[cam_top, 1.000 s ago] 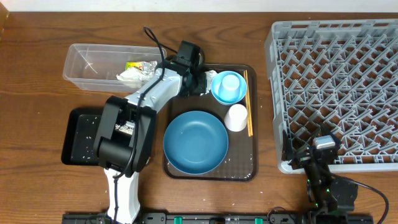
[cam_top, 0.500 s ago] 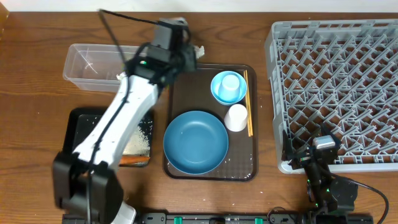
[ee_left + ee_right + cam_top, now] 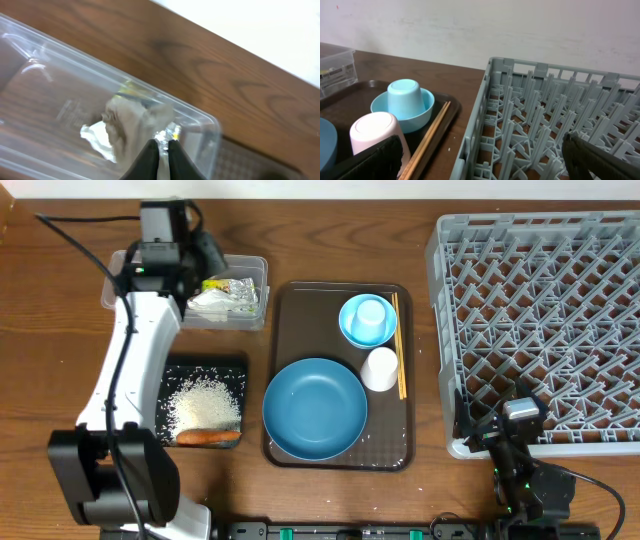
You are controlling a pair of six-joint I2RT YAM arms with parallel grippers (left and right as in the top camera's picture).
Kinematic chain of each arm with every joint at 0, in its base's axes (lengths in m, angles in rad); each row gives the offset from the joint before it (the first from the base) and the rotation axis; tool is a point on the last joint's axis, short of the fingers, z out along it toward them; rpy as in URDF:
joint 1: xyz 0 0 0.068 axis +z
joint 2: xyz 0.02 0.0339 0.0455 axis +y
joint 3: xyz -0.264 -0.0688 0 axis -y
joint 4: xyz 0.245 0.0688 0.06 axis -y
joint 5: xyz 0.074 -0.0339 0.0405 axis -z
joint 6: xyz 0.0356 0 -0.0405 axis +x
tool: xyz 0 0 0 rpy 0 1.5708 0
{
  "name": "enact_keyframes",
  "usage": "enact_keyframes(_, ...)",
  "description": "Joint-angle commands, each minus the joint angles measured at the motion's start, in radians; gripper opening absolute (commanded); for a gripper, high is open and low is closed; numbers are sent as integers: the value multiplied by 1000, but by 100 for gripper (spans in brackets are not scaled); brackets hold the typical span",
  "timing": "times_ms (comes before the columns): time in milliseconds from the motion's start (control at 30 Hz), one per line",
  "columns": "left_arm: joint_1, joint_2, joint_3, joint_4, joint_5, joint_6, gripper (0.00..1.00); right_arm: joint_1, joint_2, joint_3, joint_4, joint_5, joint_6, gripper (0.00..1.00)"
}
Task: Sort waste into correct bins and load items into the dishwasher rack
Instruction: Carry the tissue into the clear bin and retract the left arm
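Note:
My left gripper (image 3: 205,252) (image 3: 163,145) hangs over the clear tub (image 3: 250,263) (image 3: 50,70), opening, and has let go of a piece of crumpled white tissue (image 3: 127,125). Tissue (image 3: 222,304) and the yellow-and-silver foil wrapper (image 3: 228,284) (image 3: 171,132) lie in the tub. White rice (image 3: 205,400) and the orange carrot (image 3: 208,436) lie in the black tray (image 3: 232,365). The blue plate (image 3: 315,408), the bowl (image 3: 350,332) holding the light blue cup (image 3: 371,315) (image 3: 402,99), the white cup (image 3: 380,368) (image 3: 375,135) and the chopsticks (image 3: 398,345) (image 3: 427,137) sit on the brown tray (image 3: 300,300). My right gripper (image 3: 500,427) (image 3: 480,157) is open and empty.
The grey dishwasher rack (image 3: 540,310) (image 3: 530,115) stands at the right with upright pegs and nothing in it. My right gripper rests at its front left corner. My left arm (image 3: 125,380) stretches over the black tray's left part. Bare wood lies between the brown tray and the rack.
My left gripper lifted a white tissue piece from the brown tray's back left corner and swung it left to the clear tub. The arm uncovered the black tray. The right arm has not moved.

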Motion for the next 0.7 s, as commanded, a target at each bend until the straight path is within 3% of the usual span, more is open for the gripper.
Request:
enact_keyframes(0,33,46,15,-7,-11,-13,48,-9,-5,-4,0,2,12,99)
enact_keyframes(67,44,60,15,-24,-11,-12,73,-9,-5,-4,0,2,12,99)
enact_keyframes(100,46,62,15,-33,-11,-12,82,-9,-5,-4,0,2,12,99)
enact_keyframes(133,47,62,15,-45,-11,-13,84,-9,-5,-4,0,2,12,99)
enact_keyframes(433,47,-80,16,-98,80,-13,85,-9,-5,-4,0,2,12,99)
enact_keyframes(567,71,-185,16,-137,3,-23,86,-9,-5,-4,0,2,12,99)
enact_keyframes(667,121,-254,16,-241,-121,-135,86,-9,-5,-4,0,2,12,99)
